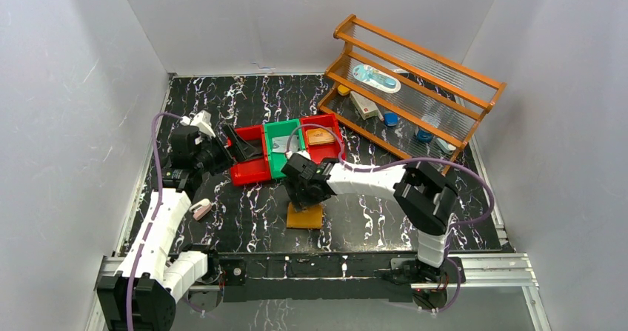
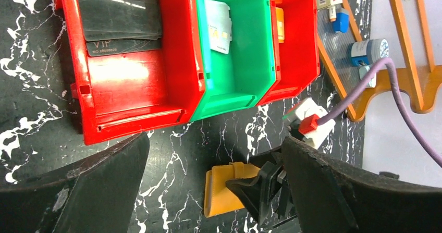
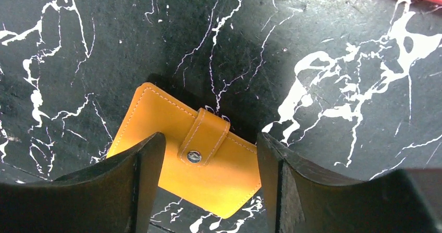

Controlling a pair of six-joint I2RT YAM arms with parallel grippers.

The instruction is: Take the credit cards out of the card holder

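The tan card holder (image 3: pixel 193 157) lies flat and closed on the black marble desk, its snap tab fastened. It sits midway along the near edge, just in front of the three bins at the desk's centre. The right gripper (image 3: pixel 208 139) hangs directly over it with its fingers (image 3: pixel 130 186) spread wide to either side of the leather and nothing between them. Whether they touch the holder cannot be told.

The left gripper (image 2: pixel 215 149) is poised toward the desk's left side, at the near rim of the left red bin (image 2: pixel 130 118). It too is parted wide and holds nothing. Inside that bin lie a black wallet (image 2: pixel 117 11) and a dark card marked VIP (image 2: pixel 122 46), both against the far wall.

One pale credit card (image 2: pixel 218 19) rests in the green bin (image 2: pixel 234 92) next door. A small orange-brown case (image 2: pixel 280 24) sits in the right red bin (image 2: pixel 297 61) beyond it.

A wooden rack (image 1: pixel 415 87) stands slantwise at the far right corner, with small boxes and blue-capped items along its lower shelf. A purple cable (image 2: pixel 365 87) trails from the right arm's wrist.
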